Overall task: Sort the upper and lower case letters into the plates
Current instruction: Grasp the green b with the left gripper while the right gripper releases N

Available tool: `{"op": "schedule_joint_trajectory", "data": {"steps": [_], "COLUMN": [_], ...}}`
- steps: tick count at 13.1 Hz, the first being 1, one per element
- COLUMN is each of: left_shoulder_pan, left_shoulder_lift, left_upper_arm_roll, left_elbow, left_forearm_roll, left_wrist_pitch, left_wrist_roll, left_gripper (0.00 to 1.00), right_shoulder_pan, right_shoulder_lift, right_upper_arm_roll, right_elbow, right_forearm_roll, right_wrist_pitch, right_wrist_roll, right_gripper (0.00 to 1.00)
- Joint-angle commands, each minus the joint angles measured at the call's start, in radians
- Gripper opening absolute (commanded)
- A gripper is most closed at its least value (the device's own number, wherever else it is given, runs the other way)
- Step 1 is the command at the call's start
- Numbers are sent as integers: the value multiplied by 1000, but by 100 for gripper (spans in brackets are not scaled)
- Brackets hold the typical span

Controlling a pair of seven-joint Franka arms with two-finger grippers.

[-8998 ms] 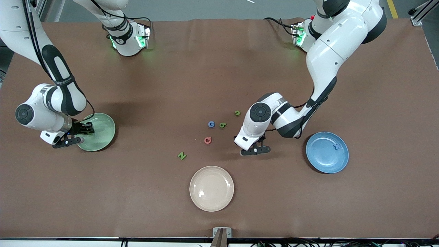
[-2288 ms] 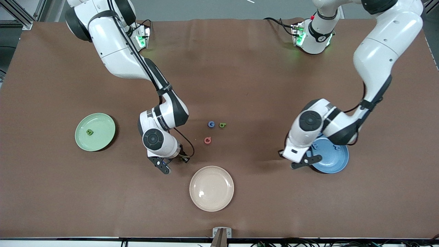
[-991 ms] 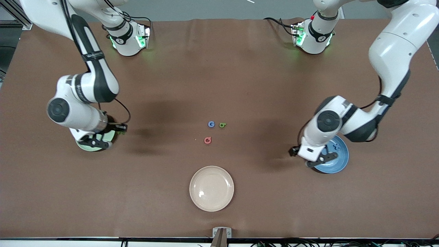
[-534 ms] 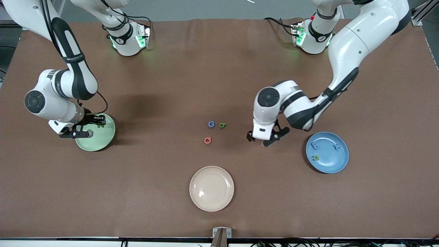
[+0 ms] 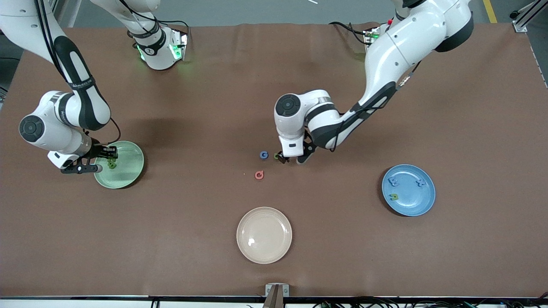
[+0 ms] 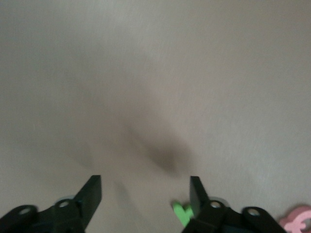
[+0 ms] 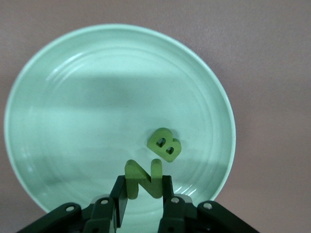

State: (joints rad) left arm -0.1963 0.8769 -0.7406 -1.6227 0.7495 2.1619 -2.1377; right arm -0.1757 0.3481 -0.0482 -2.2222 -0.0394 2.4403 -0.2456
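A cream-beige plate [image 5: 264, 235] sat nearest the front camera, with nothing in it. Farther from the camera, toward the left arm's end of the desk [image 5: 471, 128], the blue plate [image 5: 408, 190] held three letters: a green u [image 5: 394, 196] and two blue letters [image 5: 393, 181] whose shapes were too small to read. Toward the right arm's end, the pale green plate [image 5: 120, 164] held a green B [image 7: 164, 144]. The right gripper [image 7: 143, 196] hung over that plate, its jaws pinched tight on a green N [image 7: 143, 178], which stood upright just beside the B.

In the middle of the desk lay a red-pink letter [image 5: 259, 174], and a little farther from the camera a blue G [image 5: 263, 155] with a small green letter [image 5: 277, 156] just beside it. The left gripper [image 5: 291, 158] was low at that green letter, its jaws spread apart; in the left wrist view the letter lay just inside one fingertip [image 6: 198, 191], not gripped.
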Motion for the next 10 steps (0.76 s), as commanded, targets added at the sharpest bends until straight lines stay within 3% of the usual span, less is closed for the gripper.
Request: {"op": "schedule_joint_trajectory", "data": {"steps": [1,8,9,10], "left_shoulder_pan": [-57,-100,-98,-100], "left_shoulder_lift": [27,66,74,80], "left_upper_arm_roll": [35,56,56,56], "left_elbow": [70,156,167,169], "left_forearm_roll": [-59,-124,-125,-125], "left_wrist_pitch": [-1,1,9,16], "left_wrist_roll": [-77,-211,-229,-232], "left_gripper": [79,73,73,73], "right_shoulder_pan": [-21,-21,-21,-16], "right_shoulder_lift": [8,11,9,6], "right_upper_arm_roll": [21,22,22,22], "right_elbow": [-11,-20,-19,-16], "right_forearm_roll": [-16,-14,-14,-14], "right_wrist_pitch": [0,-18,-35,-56], "right_wrist_roll": [-8,-6,0,8], "right_gripper": [10,21,47,84]}}
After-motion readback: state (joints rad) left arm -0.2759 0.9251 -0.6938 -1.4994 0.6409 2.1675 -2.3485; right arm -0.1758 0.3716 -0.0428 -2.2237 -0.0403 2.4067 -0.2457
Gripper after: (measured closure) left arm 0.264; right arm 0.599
